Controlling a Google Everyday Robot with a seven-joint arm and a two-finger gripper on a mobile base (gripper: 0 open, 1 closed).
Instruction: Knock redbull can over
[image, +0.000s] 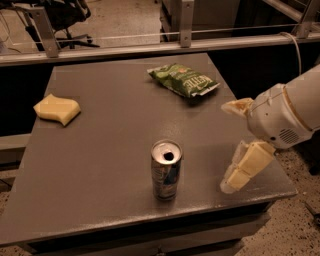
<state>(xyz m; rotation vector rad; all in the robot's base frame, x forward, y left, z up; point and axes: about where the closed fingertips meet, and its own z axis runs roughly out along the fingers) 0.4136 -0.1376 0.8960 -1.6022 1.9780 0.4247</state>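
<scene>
Arm (295, 107) reaches in from the right edge of the frame, its bulky white rounded wrist hanging over the right side of the table (100, 150). The gripper (226, 146) points left toward the centre, its two pale, blocky fingers (247, 167) spread wide apart and holding nothing. The redbull can (166, 172) stands upright near the table's front edge, lower centre of the frame, well apart from the gripper. It is slim, with silver and blue sides and a shiny top with a dark opening. The table is flat, matte grey-brown. A crinkled green chip bag (184, 80) lies upper centre, and a soft yellow sponge (56, 109) with wavy edges lies at left.
</scene>
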